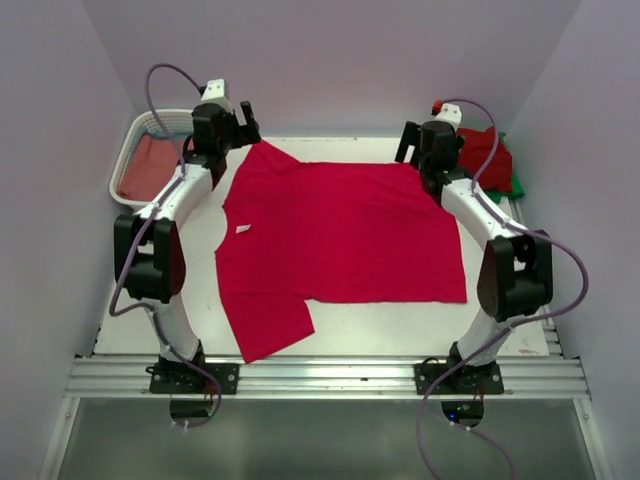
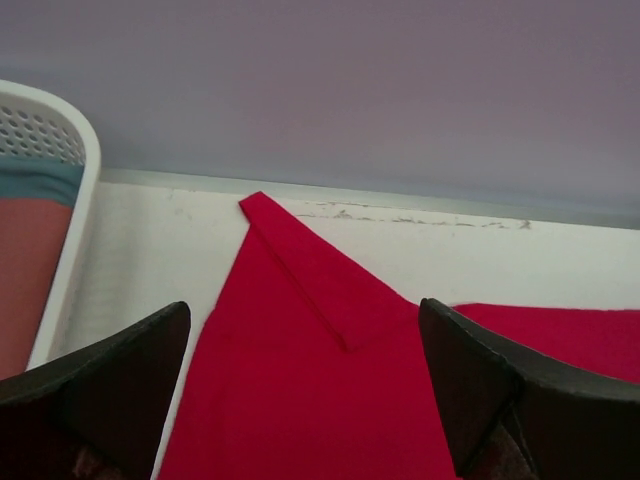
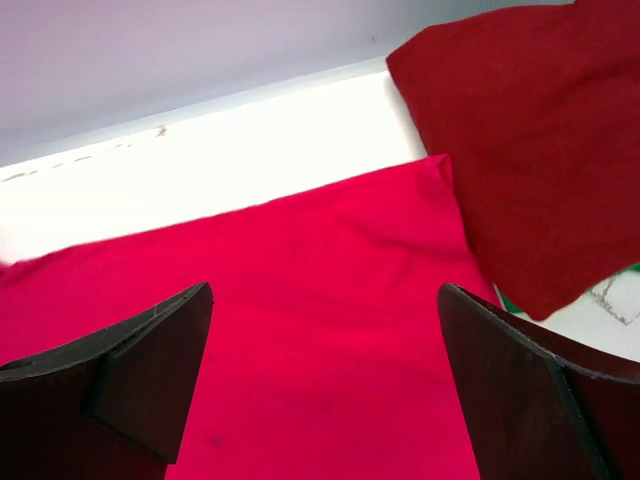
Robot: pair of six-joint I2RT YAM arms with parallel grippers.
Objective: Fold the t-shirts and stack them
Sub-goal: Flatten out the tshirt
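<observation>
A bright crimson t-shirt (image 1: pixel 340 235) lies spread flat on the table, its pale neck label (image 1: pixel 242 230) at the left and one sleeve (image 1: pixel 265 325) pointing toward the front. My left gripper (image 1: pixel 243 122) is open above the far sleeve (image 2: pixel 300 300). My right gripper (image 1: pixel 408 143) is open above the shirt's far right hem corner (image 3: pixel 330 300). A darker red t-shirt (image 1: pixel 487 155) lies folded at the back right on a green one (image 1: pixel 516 185); it also shows in the right wrist view (image 3: pixel 530 130).
A white perforated plastic basket (image 1: pixel 140 130) stands at the back left with a dusty-red shirt (image 1: pixel 150 165) and a blue one (image 2: pixel 40 180) in it. Purple walls close in the back and sides. A metal rail (image 1: pixel 320 375) runs along the front edge.
</observation>
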